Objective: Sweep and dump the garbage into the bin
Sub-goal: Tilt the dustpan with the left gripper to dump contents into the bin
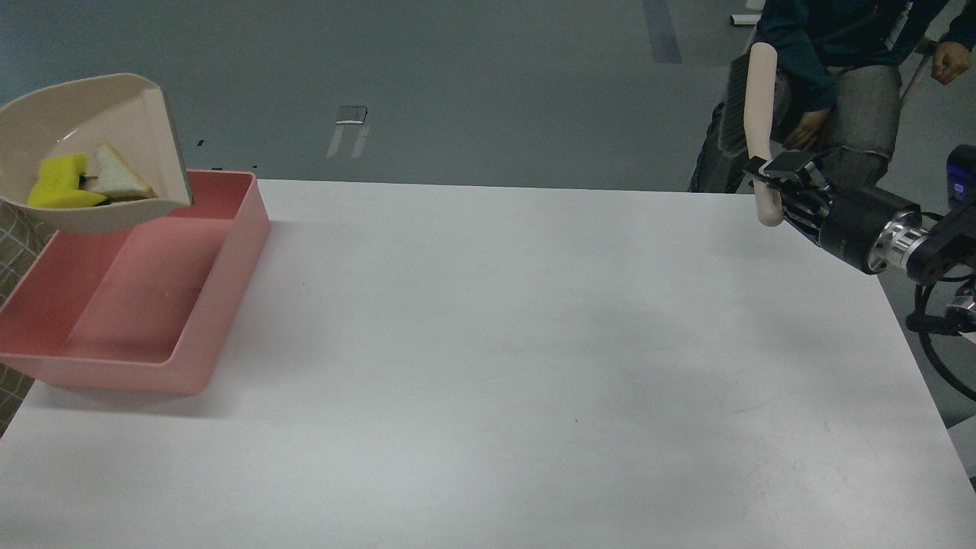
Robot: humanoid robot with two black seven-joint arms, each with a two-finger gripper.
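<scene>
Garbage, a yellow sponge piece [59, 183] and a pale wedge [118, 177], sits in the beige dustpan [84, 114] raised over the pink bin [122, 305] at the table's [496, 366] left edge. Right pincer [770, 179] grips the brush handle [759, 114] upright.

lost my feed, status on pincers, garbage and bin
Right pincer shut on brush, raised off table. Left pincer out of view. Garbage still in dustpan, tilted over pink bin. Nothing in the way.

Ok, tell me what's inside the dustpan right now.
The dustpan holds a yellow sponge piece and a pale wedge-shaped piece, with a dark sliver between them. Anything beneath these pieces is hidden. The pink bin below looks empty.
</scene>
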